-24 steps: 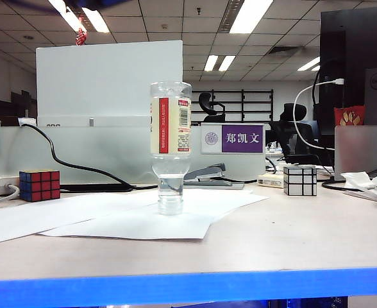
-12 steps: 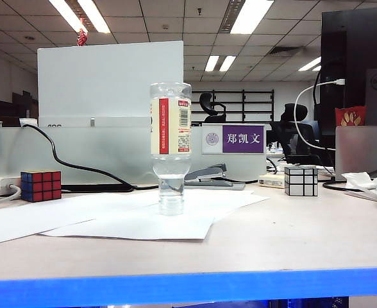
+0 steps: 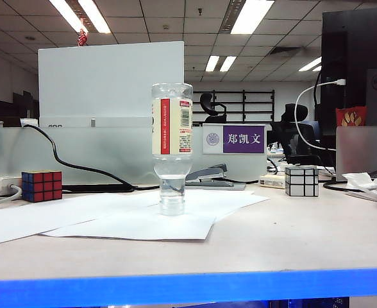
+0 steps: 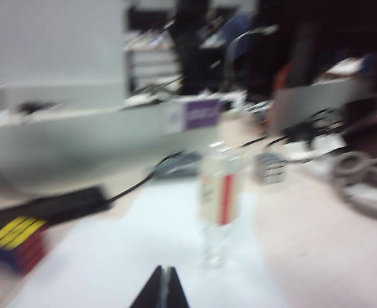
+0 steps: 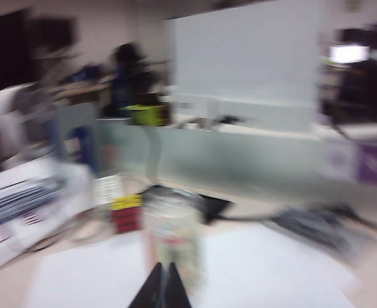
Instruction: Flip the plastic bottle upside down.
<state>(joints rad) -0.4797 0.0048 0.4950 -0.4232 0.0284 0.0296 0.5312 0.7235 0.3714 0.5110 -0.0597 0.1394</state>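
The plastic bottle (image 3: 172, 146) stands alone upside down on its cap on the white paper sheets (image 3: 111, 221), mid-table, with a little water in its neck. Its cream label with the red strip faces the exterior camera. Neither arm shows in the exterior view. In the blurred left wrist view the bottle (image 4: 218, 202) stands well beyond my left gripper (image 4: 163, 274), whose black tips are pressed together with nothing between them. In the blurred right wrist view the bottle (image 5: 174, 247) rises just behind my right gripper (image 5: 165, 271), also shut and empty.
A colourful puzzle cube (image 3: 41, 185) sits at the left by a black cable (image 3: 79, 168). A silver mirror cube (image 3: 301, 181) stands at the right, a stapler (image 3: 208, 174) behind the bottle, tissue (image 3: 361, 181) at the far right. A frosted partition (image 3: 79, 151) closes the back.
The bottle keeps standing inverted in the same spot. A dark blurred shape at the top left edge of the exterior view a second ago is gone. Both wrist views are motion-blurred.
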